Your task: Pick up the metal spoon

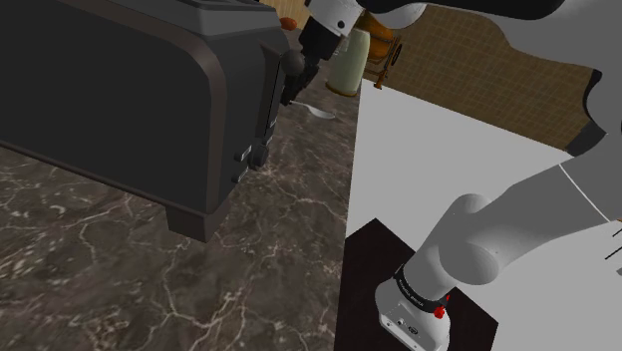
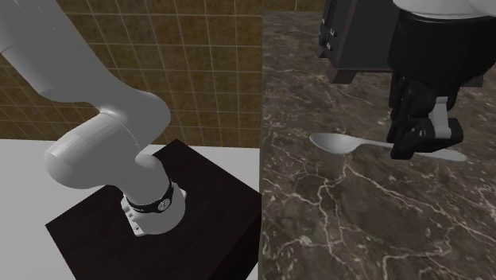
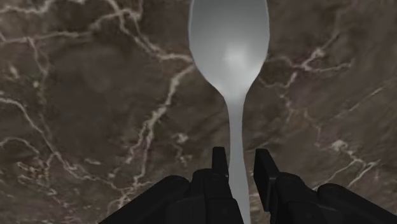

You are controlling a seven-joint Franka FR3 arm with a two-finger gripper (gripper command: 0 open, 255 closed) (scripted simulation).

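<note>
- Two black fingers point(image 3: 220, 167) of the gripper point(image 3: 240, 159) stand narrowly apart, one on each side of the spoon point(image 3: 229, 51) handle.
- One finger sits against the handle; a thin strip of counter shows between the handle and the other finger, so the grip is not closed.
- Spoon: plain grey, bowl pointing away from the gripper, handle running back between the fingers.
- Second exterior view: the gripper point(image 2: 421, 147) points down over the handle's middle, and the spoon point(image 2: 338, 143) lies flat on the dark veined marble counter point(image 2: 318, 223).
- Shoulder view: the spoon bowl point(image 1: 321, 112) shows just beyond the gripper point(image 1: 294, 92), near the front corner of a dark boxy toaster point(image 1: 120, 100).
- Cream jar point(image 1: 349, 65) stands behind the spoon.
- Counter edge meets a brown tiled wall point(image 2: 199, 64); the arm's base sits on a dark stand point(image 2: 199, 199) beside the counter.
</note>
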